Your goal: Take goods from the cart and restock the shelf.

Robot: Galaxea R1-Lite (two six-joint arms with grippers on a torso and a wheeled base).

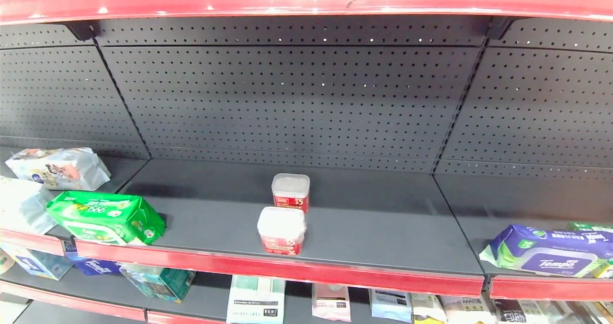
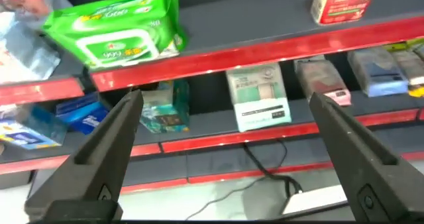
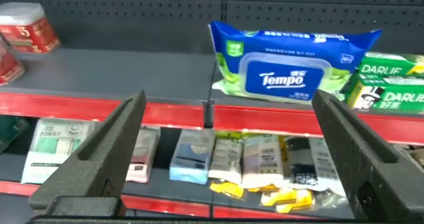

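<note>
Left gripper (image 2: 225,97): I see its fingers spread wide and empty, with the green wipes pack (image 2: 112,28) on the shelf (image 2: 252,22) beyond them. Right gripper (image 3: 228,95): equally wide, with the blue wipes pack (image 3: 285,68) beyond its fingers. Front red jar (image 1: 281,230) and rear red jar (image 1: 290,192) stand between the packs.

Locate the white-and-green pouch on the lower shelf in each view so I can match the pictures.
Head view: white-and-green pouch on the lower shelf, below the front tub, pink pouch on its right.
Left wrist view: pouch beside the pink pouch.
Right wrist view: pouch beside the pink pouch.
Shared landmark: the red shelf edge just above it.
</note>
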